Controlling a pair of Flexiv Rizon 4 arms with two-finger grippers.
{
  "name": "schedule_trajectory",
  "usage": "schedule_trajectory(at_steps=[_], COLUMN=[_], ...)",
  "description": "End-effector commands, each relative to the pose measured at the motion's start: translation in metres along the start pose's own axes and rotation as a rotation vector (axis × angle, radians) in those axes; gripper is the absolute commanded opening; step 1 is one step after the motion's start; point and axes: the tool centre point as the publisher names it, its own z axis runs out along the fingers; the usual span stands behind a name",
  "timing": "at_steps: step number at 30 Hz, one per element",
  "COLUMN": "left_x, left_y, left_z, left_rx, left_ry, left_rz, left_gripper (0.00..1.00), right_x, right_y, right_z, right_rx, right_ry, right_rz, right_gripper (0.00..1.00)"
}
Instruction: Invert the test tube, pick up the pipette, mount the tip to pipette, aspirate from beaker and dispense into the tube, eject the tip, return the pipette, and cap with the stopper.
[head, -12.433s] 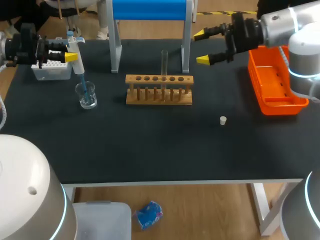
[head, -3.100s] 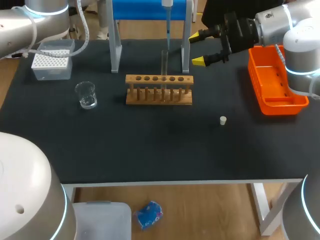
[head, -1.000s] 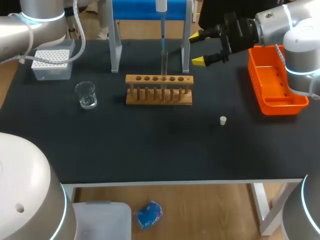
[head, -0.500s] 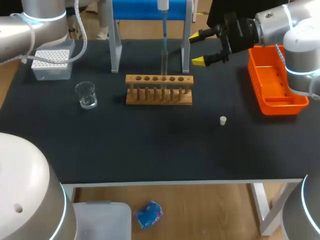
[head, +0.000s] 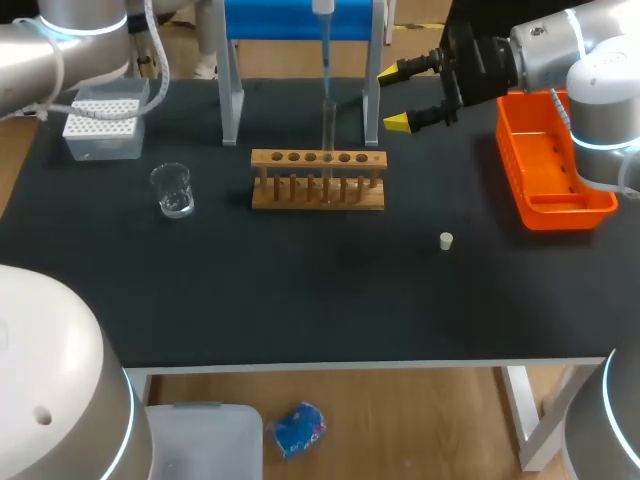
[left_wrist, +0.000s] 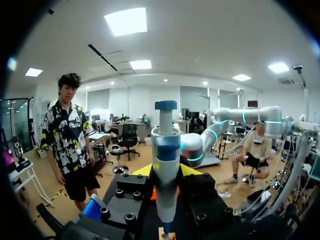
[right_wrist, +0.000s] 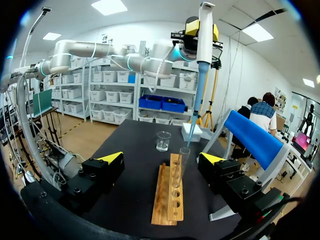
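My left gripper (left_wrist: 166, 171) is shut on the white and blue pipette (left_wrist: 166, 175), held upright high above the wooden rack (head: 318, 180). The pipette's (right_wrist: 204, 35) long blue tip (right_wrist: 196, 100) points straight down, and its end meets the mouth of the clear test tube (right_wrist: 183, 162) standing upright in the rack (right_wrist: 169, 195). In the head view only the pipette's lower part (head: 323, 8) shows above the tube (head: 328, 125). My right gripper (head: 405, 95) hangs open to the right of the tube, nothing between its fingers. The beaker (head: 173, 190) stands left of the rack. A small white stopper (head: 446, 240) lies on the mat.
A white tip box (head: 103, 130) sits at the back left. An orange bin (head: 550, 165) stands at the right edge, under my right arm. A blue-topped stand (head: 300, 20) with white legs rises behind the rack.
The pipette has moved up and across from the beaker to above the tube. My right arm has kept still.
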Motion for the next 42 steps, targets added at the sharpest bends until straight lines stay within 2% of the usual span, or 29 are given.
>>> schedule_trajectory(at_steps=[1, 12, 24, 42], left_x=[-0.005, -0.004, -0.005, -0.011], left_y=[0.007, 0.014, 0.02, 0.018], left_z=[0.002, -0.001, -0.005, -0.003], left_rx=[0.009, 0.01, -0.037, 0.006], left_ry=[0.005, 0.006, -0.018, -0.048], left_rz=[-0.009, -0.027, -0.04, -0.004], left_gripper=[0.0, 0.0, 0.0, 0.0], right_x=[0.001, 0.001, 0.001, 0.001], right_y=[0.0, 0.0, 0.0, 0.0], right_z=[-0.001, -0.001, -0.001, -0.001], right_rx=[0.001, 0.001, 0.001, 0.001], right_ry=[0.0, 0.0, 0.0, 0.0], right_rz=[0.0, 0.0, 0.0, 0.0], right_gripper=[1.0, 1.0, 1.0, 1.0])
